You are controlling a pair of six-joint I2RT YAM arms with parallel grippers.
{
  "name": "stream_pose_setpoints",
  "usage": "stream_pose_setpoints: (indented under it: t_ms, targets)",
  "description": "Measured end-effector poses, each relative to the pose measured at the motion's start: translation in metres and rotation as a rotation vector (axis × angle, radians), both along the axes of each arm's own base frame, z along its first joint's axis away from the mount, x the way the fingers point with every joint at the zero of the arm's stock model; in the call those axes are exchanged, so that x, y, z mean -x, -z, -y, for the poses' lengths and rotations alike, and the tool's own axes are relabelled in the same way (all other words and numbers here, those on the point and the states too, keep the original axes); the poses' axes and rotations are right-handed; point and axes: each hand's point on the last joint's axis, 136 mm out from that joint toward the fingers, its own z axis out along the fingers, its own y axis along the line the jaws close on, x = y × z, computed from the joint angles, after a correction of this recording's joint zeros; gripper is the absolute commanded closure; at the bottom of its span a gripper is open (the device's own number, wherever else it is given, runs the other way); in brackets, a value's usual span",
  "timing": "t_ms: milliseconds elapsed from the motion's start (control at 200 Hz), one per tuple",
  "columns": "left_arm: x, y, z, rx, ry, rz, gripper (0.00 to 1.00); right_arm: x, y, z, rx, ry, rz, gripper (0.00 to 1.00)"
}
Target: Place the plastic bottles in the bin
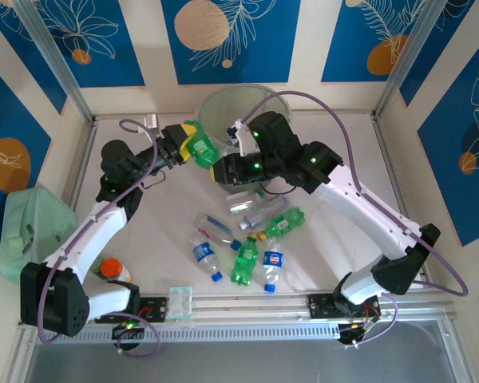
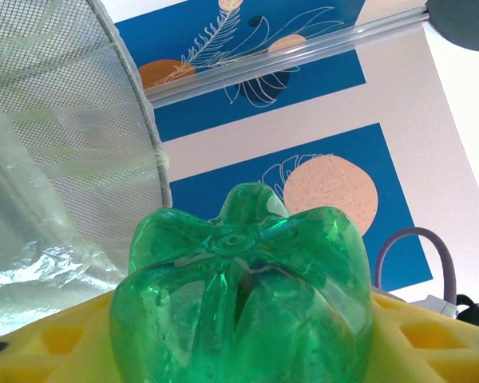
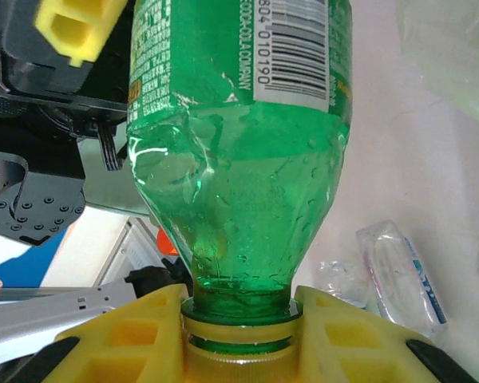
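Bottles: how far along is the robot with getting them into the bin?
Done: nothing certain; whether the bin holds any bottles yet is hard to tell. In hand: one green bottle beside the bin's rim, its neck clamped in the right gripper, its base between the fingers of the left gripper. Left: at least six bottles lying on the table.

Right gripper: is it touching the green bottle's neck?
Touching. The right wrist view shows the right gripper with its yellow fingers pressed against both sides of the green bottle at the neck, no gap visible.
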Motion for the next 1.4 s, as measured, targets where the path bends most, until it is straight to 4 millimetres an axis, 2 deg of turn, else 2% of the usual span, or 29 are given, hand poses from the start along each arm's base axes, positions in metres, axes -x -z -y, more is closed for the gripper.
stream_pose_setpoints:
  t_ms: [45,65,85,225,360,520,635,905,1020,1155,1401]
  targets:
    - [0.000,0.000,0.000,0.005,0.001,-0.003,0.12,0.000,0.000,0.000,0.002,0.001,0.001,0.78]
    - [0.000,-0.001,0.000,0.006,0.002,-0.003,0.03,-0.001,0.001,0.000,0.003,0.003,0.002,0.78]
    - [0.000,-0.001,0.000,0.004,0.001,0.000,0.00,-0.001,0.001,0.001,0.005,0.005,0.002,0.79]
    - [0.002,0.005,-0.002,-0.035,-0.020,-0.004,0.00,-0.007,-0.002,0.005,0.019,0.040,0.022,0.79]
    - [0.010,0.008,-0.009,-0.115,-0.068,0.003,0.00,-0.021,-0.017,0.015,0.019,0.099,0.064,0.79]
    - [0.018,0.006,-0.022,-0.231,-0.147,0.022,0.01,-0.050,-0.047,0.035,-0.013,0.201,0.126,0.79]
    - [0.021,0.021,-0.029,-0.306,-0.177,-0.012,0.06,-0.072,-0.057,0.046,-0.018,0.262,0.144,0.79]
    - [0.027,0.087,-0.039,-0.429,-0.191,-0.213,0.16,-0.120,-0.033,0.060,0.065,0.370,0.088,0.79]
    - [0.032,0.114,-0.043,-0.464,-0.190,-0.299,0.18,-0.131,-0.023,0.060,0.104,0.391,0.070,0.79]
    - [0.038,0.133,-0.047,-0.490,-0.194,-0.359,0.20,-0.141,-0.015,0.060,0.145,0.411,0.054,0.78]
    - [0.043,0.147,-0.050,-0.512,-0.199,-0.405,0.19,-0.151,0.005,0.059,0.216,0.422,0.021,0.52]
